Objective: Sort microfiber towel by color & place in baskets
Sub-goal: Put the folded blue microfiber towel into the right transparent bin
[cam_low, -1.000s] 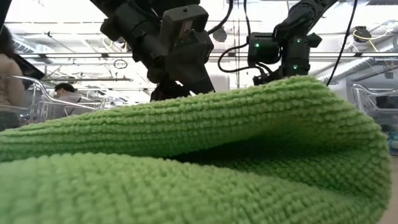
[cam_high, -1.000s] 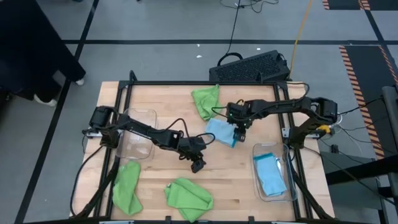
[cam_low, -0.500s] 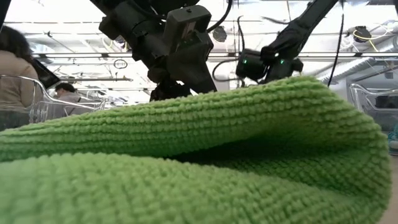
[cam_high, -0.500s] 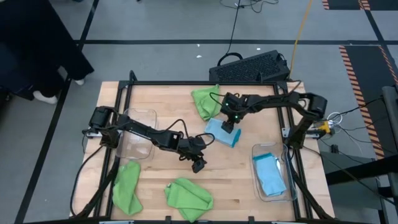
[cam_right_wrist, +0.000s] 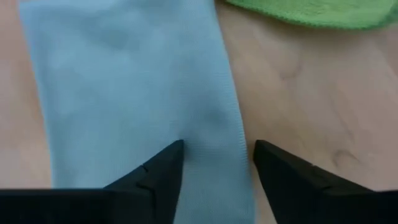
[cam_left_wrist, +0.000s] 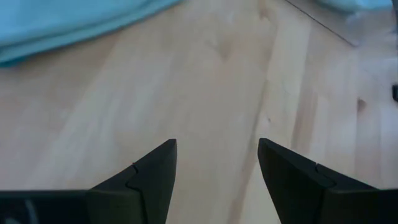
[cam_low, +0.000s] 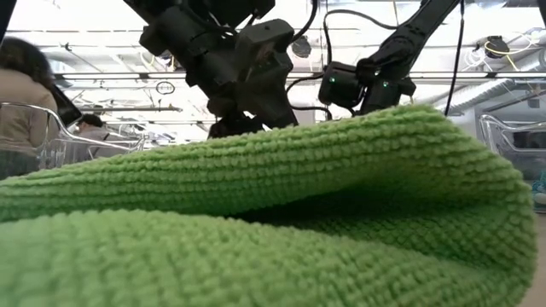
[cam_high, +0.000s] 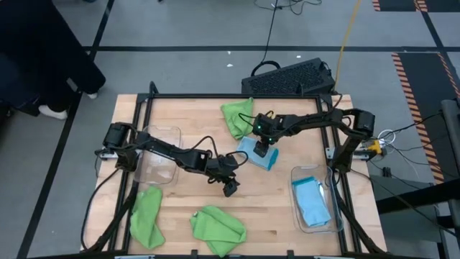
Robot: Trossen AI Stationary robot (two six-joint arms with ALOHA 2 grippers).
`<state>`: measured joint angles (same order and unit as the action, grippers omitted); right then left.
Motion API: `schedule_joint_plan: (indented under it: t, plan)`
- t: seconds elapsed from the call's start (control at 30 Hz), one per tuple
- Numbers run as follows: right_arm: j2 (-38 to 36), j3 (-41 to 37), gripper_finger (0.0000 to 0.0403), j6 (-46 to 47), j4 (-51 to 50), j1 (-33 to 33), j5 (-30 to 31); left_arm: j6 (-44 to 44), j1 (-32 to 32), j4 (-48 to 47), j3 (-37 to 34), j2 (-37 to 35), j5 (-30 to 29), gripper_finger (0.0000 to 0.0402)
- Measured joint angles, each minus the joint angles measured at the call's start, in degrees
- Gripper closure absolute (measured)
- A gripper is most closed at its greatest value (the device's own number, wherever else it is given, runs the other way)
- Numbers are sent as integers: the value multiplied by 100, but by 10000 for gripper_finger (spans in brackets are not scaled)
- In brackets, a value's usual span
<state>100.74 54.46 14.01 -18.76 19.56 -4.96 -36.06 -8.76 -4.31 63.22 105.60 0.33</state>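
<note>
A light blue towel (cam_high: 253, 154) lies flat mid-table. My right gripper (cam_high: 263, 151) stands over it, open; in the right wrist view its fingers straddle one long edge of the blue towel (cam_right_wrist: 137, 81). My left gripper (cam_high: 229, 189) hovers open over bare wood (cam_left_wrist: 217, 74) just near of that towel. Green towels lie at the far middle (cam_high: 237, 117), the near left (cam_high: 146, 214) and the near middle (cam_high: 218, 228). One clear basket (cam_high: 159, 137) stands at the left. The other basket (cam_high: 325, 221), at the right, holds a blue towel (cam_high: 312, 203). My right gripper comes down at a slant over the blue towel's long edge (cam_right_wrist: 233, 134), one finger (cam_right_wrist: 158, 174) above the cloth and the other (cam_right_wrist: 280, 171) above the wood. Whether the fingertips touch the cloth, I cannot tell.
A black crate (cam_high: 291, 78) sits beyond the table's far edge. In the low view the near green towel (cam_low: 256, 213) fills the foreground and hides both grippers' fingertips. People show in the room at the left (cam_low: 21, 102).
My right gripper has moved toward the table's left edge and down, from the blue towel's right end to over its middle. The towel lies where it was.
</note>
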Motion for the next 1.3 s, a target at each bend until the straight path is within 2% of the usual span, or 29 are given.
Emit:
schedule_joint_plan:
  t: [0.27, 0.43, 0.6, 0.67, 0.77, 0.87, 0.93, 1.03, 1.13, 1.3]
  plan:
    - [156, 15, 286, 509, 39, -475, 524, -454, 333, 489, 0, 0, -729, 174]
    - [194, 13, 331, 612, 48, -669, 544, -251, 716, 767, 2, 0, -797, 174]
    - [191, 11, 389, 364, 63, -670, 491, -467, 964, 317, 2, -74, -641, 174]
    - [131, 7, 388, 325, 47, -626, 459, -724, 989, -164, 3, -222, -485, 174]
    - [-78, -2, 388, 318, -8, -575, 471, -820, 941, -1437, 4, -637, -525, 174]
    - [-396, -52, 390, 307, -221, -555, 537, -926, 836, -2536, 4, -1153, -1103, 174]
    - [-606, -29, 390, 223, -133, -512, 555, -998, 792, -2854, 4, -1462, -1418, 174]
    - [-737, -9, 390, -51, -203, -493, 630, -889, 845, -2836, 4, -1887, -1780, 174]
    - [-719, -21, 390, -249, -431, -499, 662, -651, 978, -2429, 4, -2156, -2112, 174]
    - [-881, -20, 390, -98, -633, -739, 1354, -136, 1321, -1474, 2, -2453, -2879, 174]
